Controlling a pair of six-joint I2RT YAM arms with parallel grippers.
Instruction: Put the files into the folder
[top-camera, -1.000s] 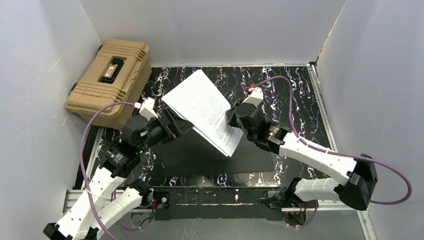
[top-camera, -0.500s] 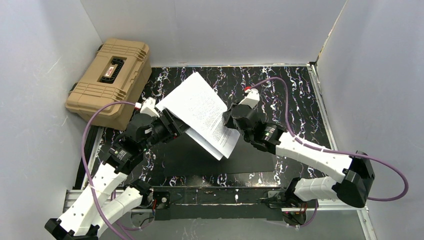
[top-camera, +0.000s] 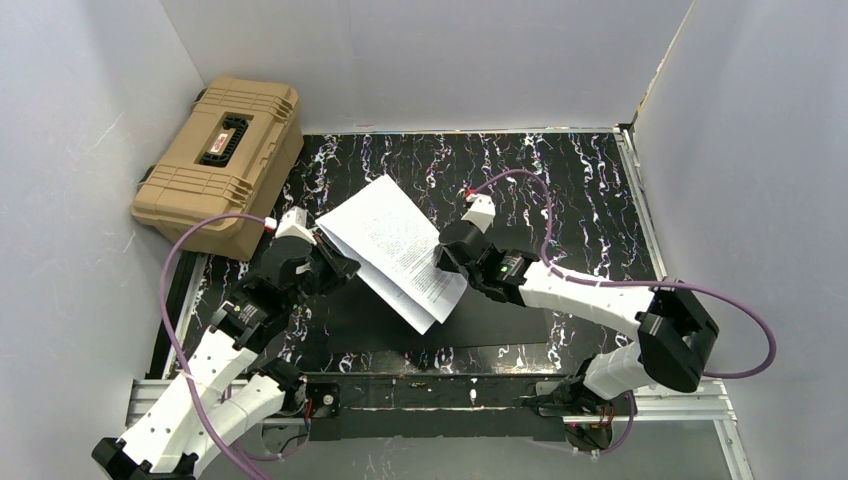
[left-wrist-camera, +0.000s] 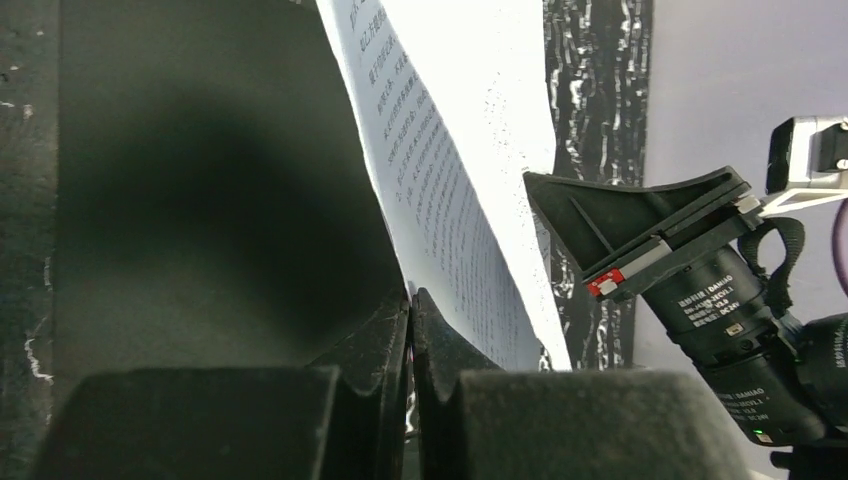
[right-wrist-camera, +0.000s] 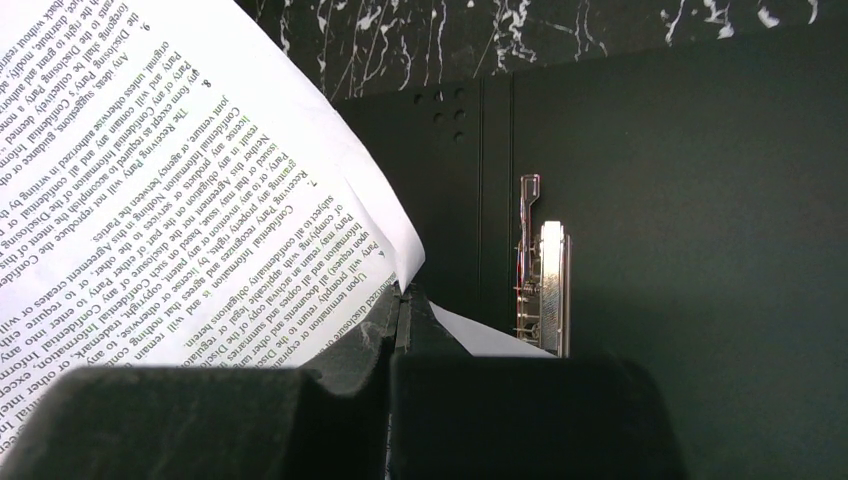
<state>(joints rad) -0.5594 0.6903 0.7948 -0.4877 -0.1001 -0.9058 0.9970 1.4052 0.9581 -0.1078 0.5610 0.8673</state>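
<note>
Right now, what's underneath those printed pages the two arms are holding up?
The open folder, black inside, lies flat beneath the sheets. Its metal clip shows in the right wrist view. The stretch straight under the sheets is hidden from above.

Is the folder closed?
No, the folder lies open, its black inside and metal clip showing beside the files.
</note>
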